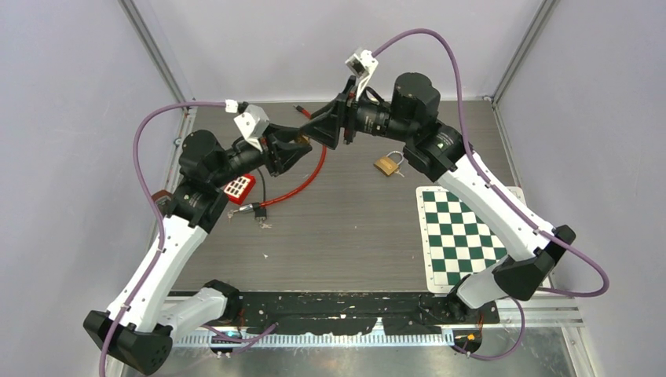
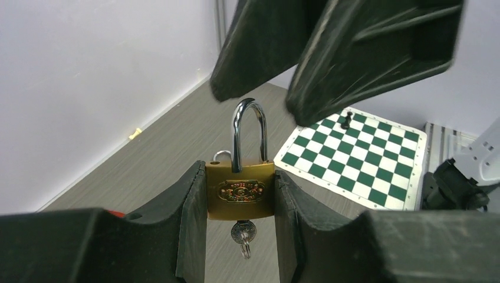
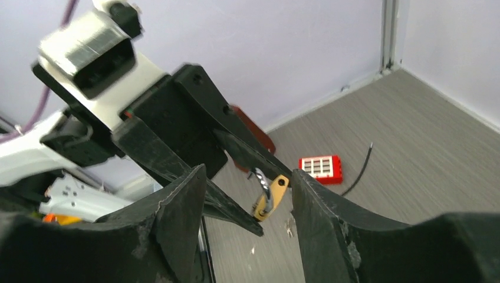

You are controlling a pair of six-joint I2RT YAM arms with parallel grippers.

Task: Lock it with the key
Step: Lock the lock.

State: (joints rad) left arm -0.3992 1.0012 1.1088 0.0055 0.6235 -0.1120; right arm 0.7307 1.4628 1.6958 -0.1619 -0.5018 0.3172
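Note:
My left gripper (image 1: 297,143) (image 2: 240,172) is shut on a brass padlock (image 2: 240,191), gripping its body by the two sides and holding it upright above the table. The steel shackle (image 2: 247,127) stands raised, and one shackle hole in the body (image 3: 270,197) is empty. A key (image 2: 242,231) with a small ring hangs from the keyhole underneath. My right gripper (image 1: 323,132) (image 3: 247,174) is open, its fingers (image 2: 365,53) just above and on either side of the shackle top.
A second brass padlock (image 1: 385,165) lies on the table right of centre. A red cable lock (image 1: 302,182) and a red block (image 1: 239,187) (image 3: 320,167) lie at the left. A green-and-white chequered mat (image 1: 463,236) (image 2: 359,153) lies at the right.

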